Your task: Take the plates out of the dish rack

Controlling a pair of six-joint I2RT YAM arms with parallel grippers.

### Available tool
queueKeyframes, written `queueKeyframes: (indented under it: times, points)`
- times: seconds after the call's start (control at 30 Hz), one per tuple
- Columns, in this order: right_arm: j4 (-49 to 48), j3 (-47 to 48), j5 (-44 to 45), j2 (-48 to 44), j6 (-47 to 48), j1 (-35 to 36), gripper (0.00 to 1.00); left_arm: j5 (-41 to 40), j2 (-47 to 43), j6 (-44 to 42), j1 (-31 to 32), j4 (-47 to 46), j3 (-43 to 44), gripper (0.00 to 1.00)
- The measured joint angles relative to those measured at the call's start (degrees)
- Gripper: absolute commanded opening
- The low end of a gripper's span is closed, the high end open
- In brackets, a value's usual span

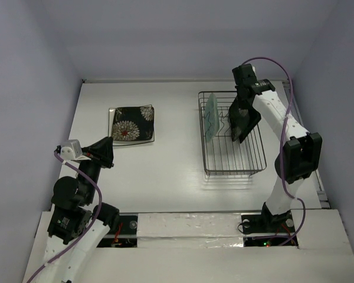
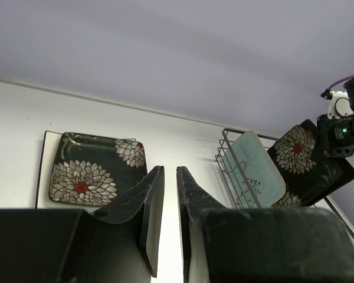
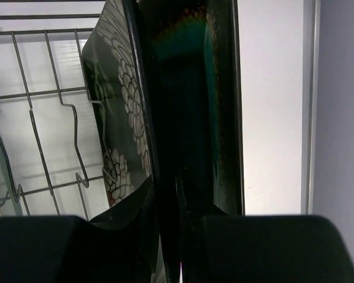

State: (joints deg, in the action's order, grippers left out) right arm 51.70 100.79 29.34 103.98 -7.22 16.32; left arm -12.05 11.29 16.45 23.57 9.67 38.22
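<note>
The wire dish rack [image 1: 248,162] stands at the right. A pale mint-green plate [image 1: 210,118] stands on edge in its left part and also shows in the left wrist view [image 2: 256,168]. My right gripper [image 1: 241,117] is shut on the rim of a tilted black flowered plate [image 1: 246,127] at the rack's right side. In the right wrist view that plate [image 3: 121,106] lies left of the gripper [image 3: 167,183]. A brown-rimmed teal plate [image 3: 203,88] sits close behind it. Another black flowered plate [image 1: 133,122] lies on a white square plate [image 1: 111,127] on the table. My left gripper [image 1: 109,152] is empty, its jaws a narrow slit apart.
The enclosure's back wall runs behind the rack and the stacked plates. The table's right edge [image 3: 307,118] lies just beyond the rack. Bare table lies between the stacked plates and the rack [image 2: 224,156].
</note>
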Motion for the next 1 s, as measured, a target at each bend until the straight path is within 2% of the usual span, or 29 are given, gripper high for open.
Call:
queueKeyframes:
  times: [0.23, 0.4, 0.67, 0.87, 1.0]
  points:
    - [0.5, 0.5, 0.6, 0.0, 0.9, 0.8, 0.0, 0.0, 0.0, 0.0, 0.0, 0.0, 0.0, 0.12]
    - [4.4, 4.1, 3.5, -0.4, 2.0, 2.7, 0.0, 0.0, 0.0, 0.0, 0.0, 0.0, 0.0, 0.12]
    - [6.2, 10.5, 6.4, -9.5, 1.6, 4.4, 0.0, 0.0, 0.0, 0.0, 0.0, 0.0, 0.0, 0.12]
    - [1.7, 11.3, 5.6, -17.7, -2.1, 10.5, 0.0, 0.0, 0.1, 0.0, 0.0, 0.0, 0.0, 0.12]
    - [-8.1, 7.0, 0.2, -20.0, -7.3, 14.8, 0.0, 0.0, 0.2, 0.0, 0.0, 0.0, 0.0, 0.12]
